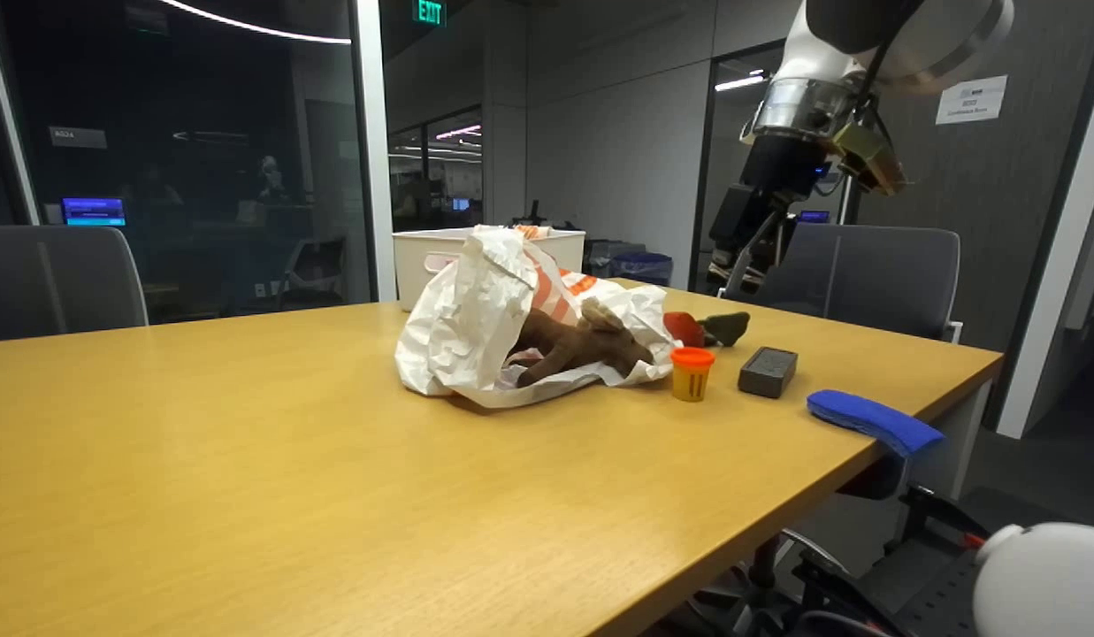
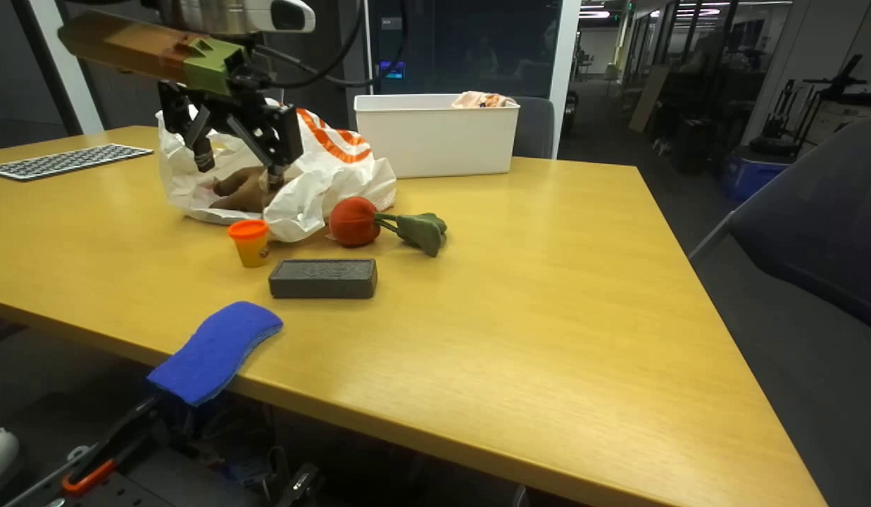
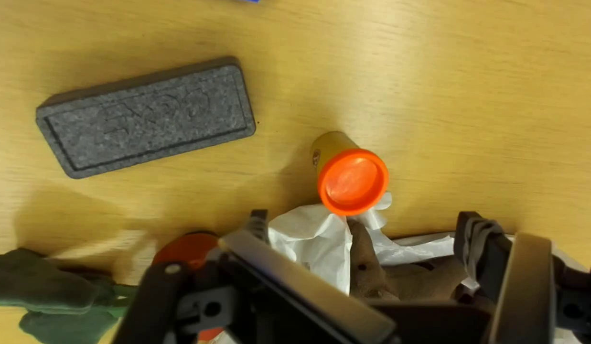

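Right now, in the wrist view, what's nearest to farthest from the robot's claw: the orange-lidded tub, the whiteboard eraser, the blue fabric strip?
From the gripper:
1. Orange-lidded tub: nearest, just beyond the gap between the jaws.
2. Whiteboard eraser: toward the upper left.
3. Blue fabric strip: farthest, only a sliver showing at the top edge.

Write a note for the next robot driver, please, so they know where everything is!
Gripper: open, raised, holding and touching nothing.
Things: the brown toy lies in the open mouth of the white bag; the orange-lidded tub stands upright beside the bag; the gray block and red-green toy vegetable lie close by.
Done: nothing gripped yet.
Left: any gripping is still to do.
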`<state>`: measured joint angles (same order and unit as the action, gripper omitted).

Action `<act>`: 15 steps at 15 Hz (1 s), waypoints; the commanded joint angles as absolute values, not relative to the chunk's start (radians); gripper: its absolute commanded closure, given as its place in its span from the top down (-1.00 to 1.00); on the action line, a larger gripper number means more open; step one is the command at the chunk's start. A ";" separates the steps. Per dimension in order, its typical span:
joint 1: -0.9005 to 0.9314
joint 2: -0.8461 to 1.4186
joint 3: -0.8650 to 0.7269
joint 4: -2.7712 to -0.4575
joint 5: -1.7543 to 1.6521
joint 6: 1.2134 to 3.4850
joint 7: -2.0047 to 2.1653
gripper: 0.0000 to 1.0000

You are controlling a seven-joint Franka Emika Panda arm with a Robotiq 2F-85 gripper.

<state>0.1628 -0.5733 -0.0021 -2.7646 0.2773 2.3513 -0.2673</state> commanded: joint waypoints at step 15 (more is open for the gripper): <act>0.366 -0.278 0.180 -2.765 0.354 2.742 -0.119 1.00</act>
